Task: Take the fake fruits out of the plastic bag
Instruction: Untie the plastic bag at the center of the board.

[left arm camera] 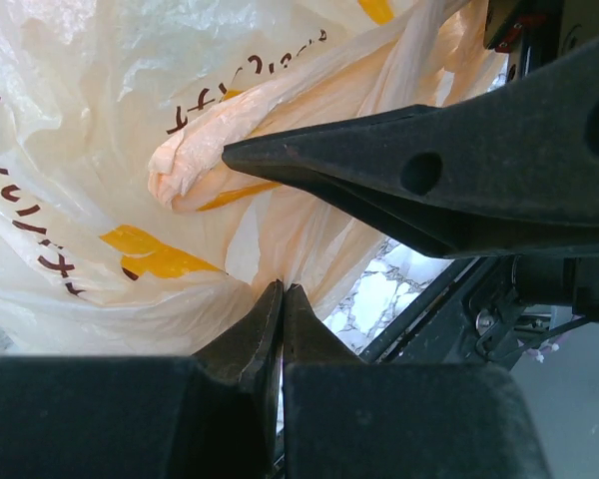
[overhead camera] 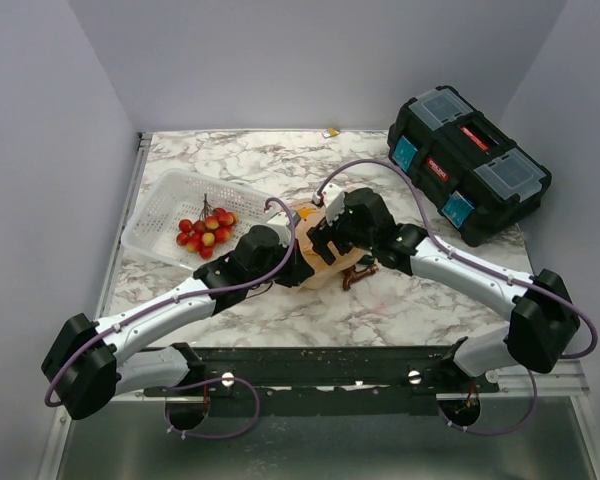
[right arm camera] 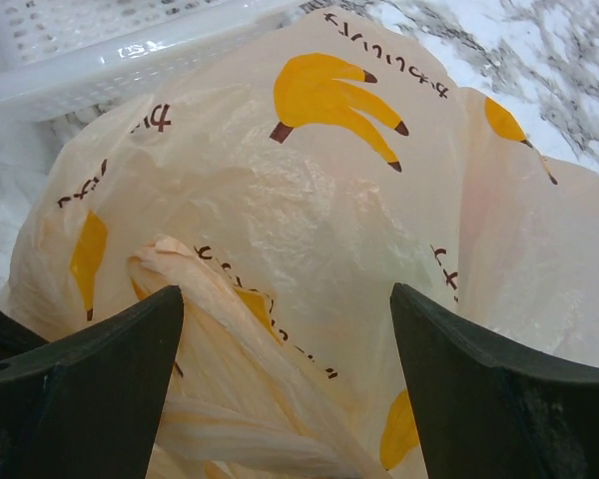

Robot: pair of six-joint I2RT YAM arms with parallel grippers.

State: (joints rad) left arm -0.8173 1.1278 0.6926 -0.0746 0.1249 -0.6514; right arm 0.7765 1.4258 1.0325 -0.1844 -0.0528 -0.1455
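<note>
- Marble-veined white and grey tabletop (overhead camera: pixel 230 160) fills the workspace, closed in by plain pale grey walls (overhead camera: pixel 310 60) at 9, 12 and 3 o'clock.
- Along the 6 o'clock edge runs a dark metal rail (overhead camera: pixel 320 365) carrying both arm bases.
- At 2 o'clock a black toolbox (overhead camera: pixel 468 165) with teal latches sits at an angle, lid shut.
- At 10 o'clock lies a white mesh basket (overhead camera: pixel 165 205) holding a bunch of red-and-yellow berries (overhead camera: pixel 206 232).
- Near the table's centre, just beside the basket's 4 o'clock corner, the plastic bag (overhead camera: pixel 325 265) rests crumpled between the two arms. Its contents cannot be made out through the film.
- Left gripper (left arm camera: pixel 283 291): fingers pressed together, the bag's film running down into their tips.
- Right gripper (right arm camera: pixel 285 291): fingers spread wide, poised over the bag's twisted loop handle (right arm camera: pixel 210 319) and banana prints.
</note>
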